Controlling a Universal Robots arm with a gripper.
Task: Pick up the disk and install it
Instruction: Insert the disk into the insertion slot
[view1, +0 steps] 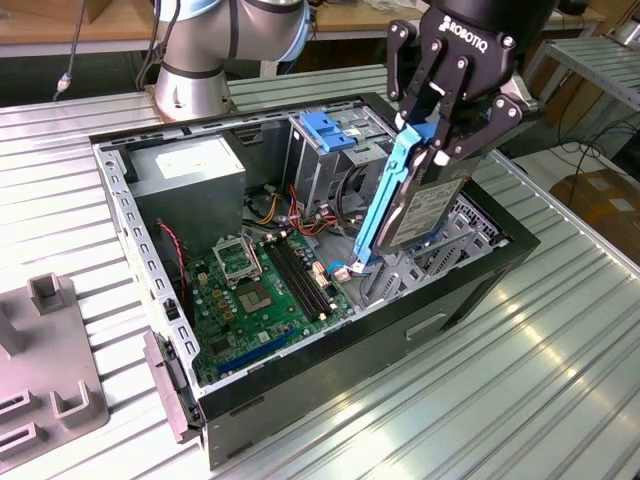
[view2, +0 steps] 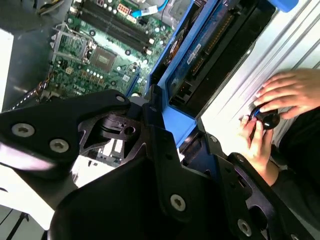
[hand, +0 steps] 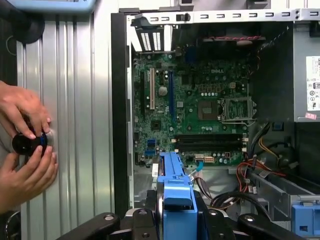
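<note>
Ribbed metal table (view1: 480, 380) under an open computer case (view1: 330, 385), motherboard (view1: 265, 290) inside, fingers (view1: 452, 90) clenched around the disk (view1: 425, 210) above it.

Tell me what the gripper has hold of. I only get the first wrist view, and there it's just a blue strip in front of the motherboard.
Observer: In the exterior view the gripper is shut on the disk, holding it by its upper end.
Operator: Give me its attitude.
Observer: It hangs on edge and tilted, with its lower end down inside the computer case.
Operator: Say whether it's seated.
Observer: Not seated. Its upper end stands clear above the case, to the exterior view's right of the cage with the blue top. I cannot tell whether the lower end touches anything.
</note>
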